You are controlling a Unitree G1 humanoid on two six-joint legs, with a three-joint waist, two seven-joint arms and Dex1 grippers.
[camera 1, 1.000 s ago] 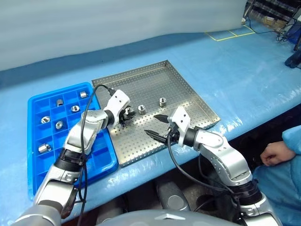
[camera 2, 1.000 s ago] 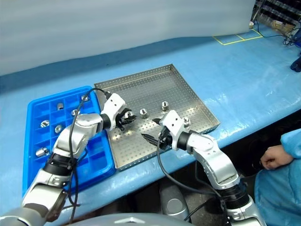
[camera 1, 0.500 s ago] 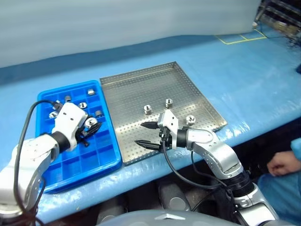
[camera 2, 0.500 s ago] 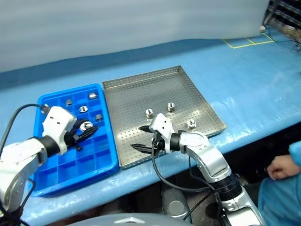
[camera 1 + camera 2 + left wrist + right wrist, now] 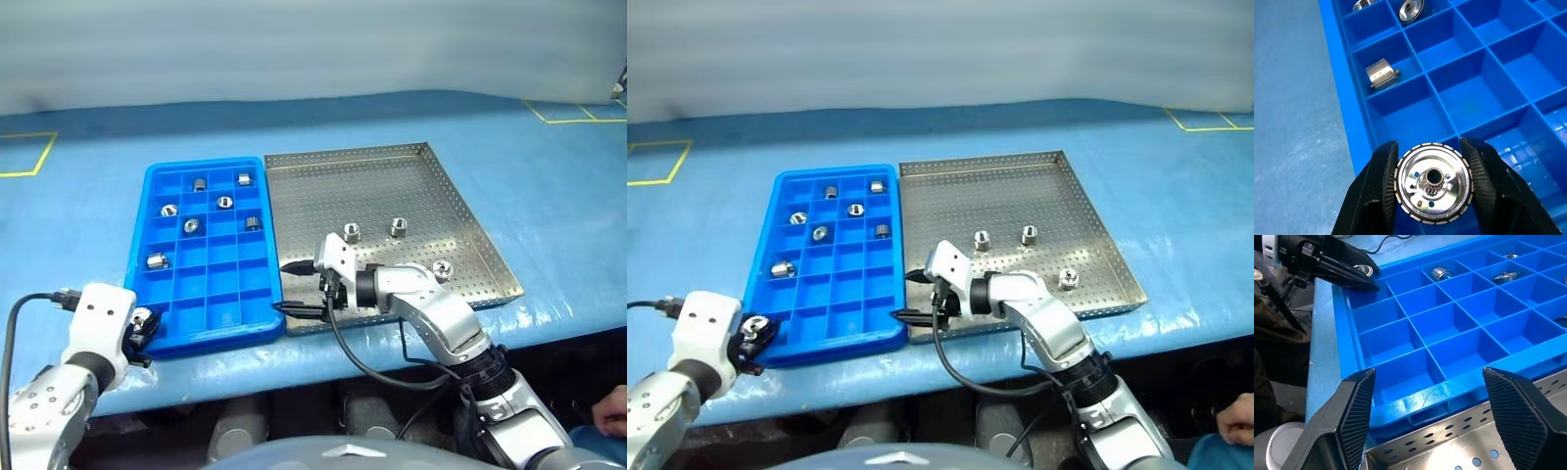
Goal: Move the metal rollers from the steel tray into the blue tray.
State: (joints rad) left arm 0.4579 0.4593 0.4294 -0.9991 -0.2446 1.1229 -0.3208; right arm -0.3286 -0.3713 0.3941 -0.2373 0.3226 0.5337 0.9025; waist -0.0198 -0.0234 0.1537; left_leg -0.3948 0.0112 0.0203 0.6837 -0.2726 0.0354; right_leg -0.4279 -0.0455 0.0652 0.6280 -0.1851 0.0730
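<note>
Blue tray [image 5: 211,323]; left gripper [image 5: 1432,188] clamping roller [image 5: 1433,182]

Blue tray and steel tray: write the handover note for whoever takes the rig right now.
Left pincer: shut on a metal roller, at the near-left corner of the blue tray.
Right pincer: open, holding nothing, at the seam between the blue tray and the steel tray.
Done: seven rollers sit in blue compartments.
Left: drop the held one, then move three rollers from the steel tray.
</note>
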